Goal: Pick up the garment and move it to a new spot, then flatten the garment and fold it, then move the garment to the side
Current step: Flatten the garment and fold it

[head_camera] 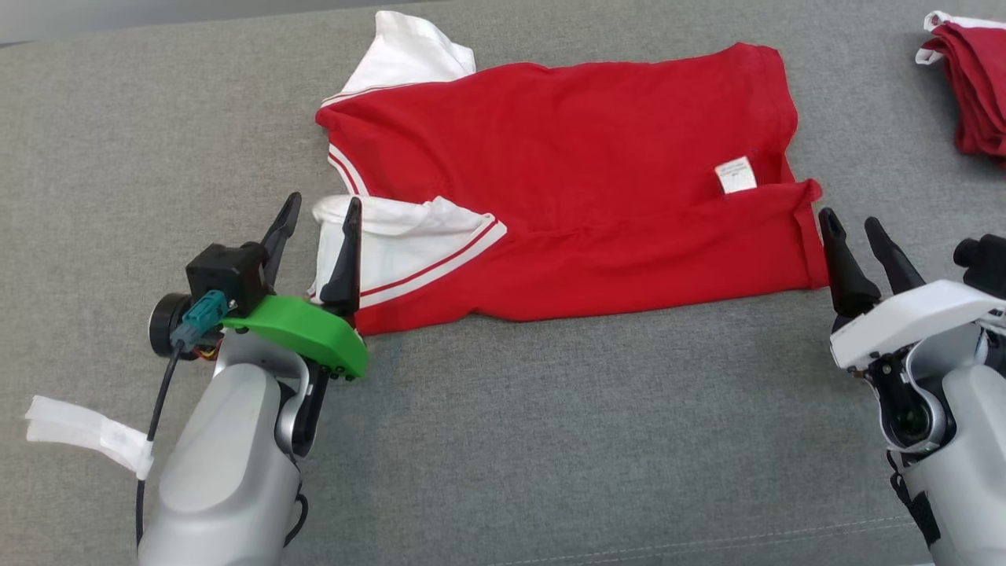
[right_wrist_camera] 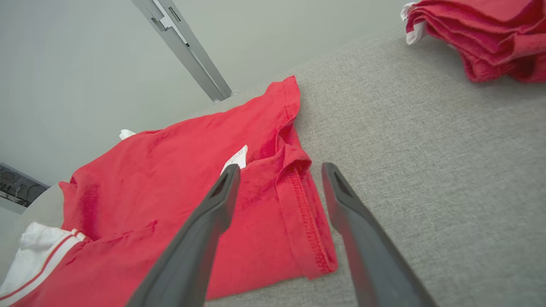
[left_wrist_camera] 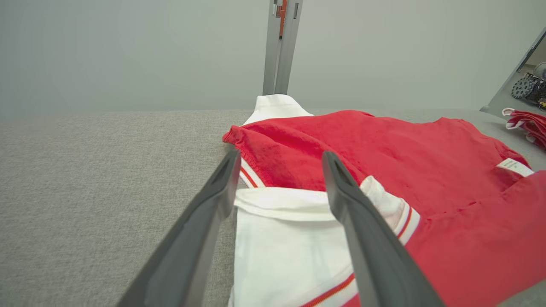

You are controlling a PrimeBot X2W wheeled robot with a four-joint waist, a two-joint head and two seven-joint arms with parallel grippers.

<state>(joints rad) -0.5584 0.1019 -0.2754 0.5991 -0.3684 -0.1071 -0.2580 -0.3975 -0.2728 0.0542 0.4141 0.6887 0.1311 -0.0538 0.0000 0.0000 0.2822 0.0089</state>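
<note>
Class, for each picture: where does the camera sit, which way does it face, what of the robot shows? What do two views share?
Head: on the head, facing forward and down at the shirt; the left hand and right hand show, both open.
Left wrist: on the left arm, looking along its fingers over the white sleeve toward a post.
Right wrist: on the right arm, looking along its fingers across the shirt's hem.
Shared: both wrist views show the post, label and pile.

Red garment (head_camera: 566, 212) with white sleeves lies flat, near edge folded over
</note>
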